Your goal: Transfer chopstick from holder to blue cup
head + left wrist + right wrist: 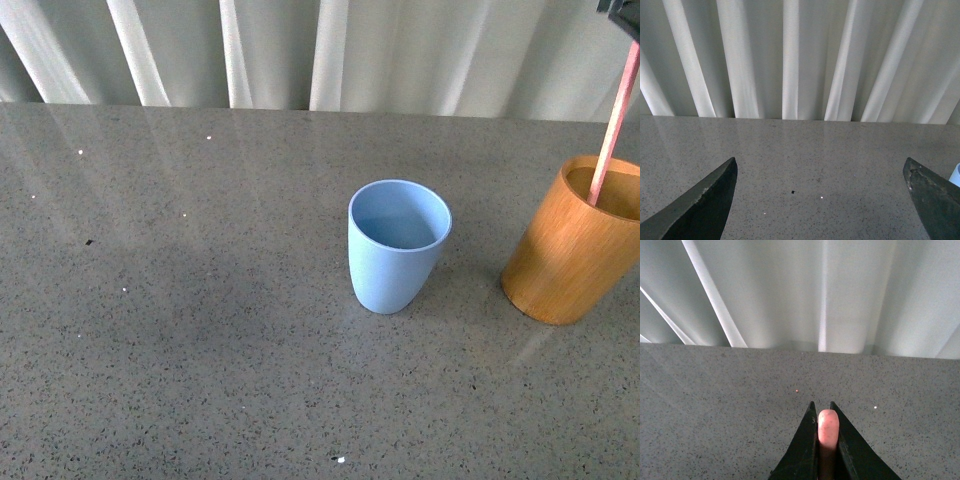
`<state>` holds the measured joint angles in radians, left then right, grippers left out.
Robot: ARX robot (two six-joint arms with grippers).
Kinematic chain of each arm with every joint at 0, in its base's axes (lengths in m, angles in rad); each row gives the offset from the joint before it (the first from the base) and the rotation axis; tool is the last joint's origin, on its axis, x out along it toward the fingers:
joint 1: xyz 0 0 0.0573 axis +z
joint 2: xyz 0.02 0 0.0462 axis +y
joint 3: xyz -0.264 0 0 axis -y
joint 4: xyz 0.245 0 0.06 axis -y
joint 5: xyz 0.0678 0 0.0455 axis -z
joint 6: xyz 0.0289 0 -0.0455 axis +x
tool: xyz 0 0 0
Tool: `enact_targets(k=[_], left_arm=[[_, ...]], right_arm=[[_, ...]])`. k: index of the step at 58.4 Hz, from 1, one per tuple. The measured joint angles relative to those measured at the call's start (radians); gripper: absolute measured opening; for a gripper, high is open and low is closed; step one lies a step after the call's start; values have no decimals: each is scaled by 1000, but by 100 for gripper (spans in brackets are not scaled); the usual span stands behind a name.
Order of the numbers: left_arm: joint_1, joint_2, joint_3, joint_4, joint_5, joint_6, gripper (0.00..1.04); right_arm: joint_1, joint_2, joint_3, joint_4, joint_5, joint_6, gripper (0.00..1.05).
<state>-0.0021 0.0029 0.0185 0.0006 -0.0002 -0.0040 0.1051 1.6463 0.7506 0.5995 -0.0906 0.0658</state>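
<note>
The pink chopstick (613,125) rises at a slant out of the orange-brown wooden holder (568,260) at the right edge of the front view, its lower end still inside the rim. My right gripper (625,12) shows only as a dark tip in the top right corner, shut on the stick's upper end. In the right wrist view the chopstick's rounded end (828,427) is pinched in the right gripper (822,405). The light-blue cup (398,245) stands upright and empty, left of the holder. My left gripper (820,167) is open over bare counter.
A grey speckled counter (200,300) carries both vessels. White pleated curtains (300,50) hang behind its far edge. A sliver of the blue cup (956,175) shows at the edge of the left wrist view.
</note>
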Motion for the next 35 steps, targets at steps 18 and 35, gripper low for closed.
enact_targets(k=[18, 35], left_arm=[[0, 0, 0, 0, 0, 0, 98], [0, 0, 0, 0, 0, 0, 98]], right_arm=[[85, -196, 239, -179, 56, -143, 2], [287, -184, 408, -216, 73, -163, 2]])
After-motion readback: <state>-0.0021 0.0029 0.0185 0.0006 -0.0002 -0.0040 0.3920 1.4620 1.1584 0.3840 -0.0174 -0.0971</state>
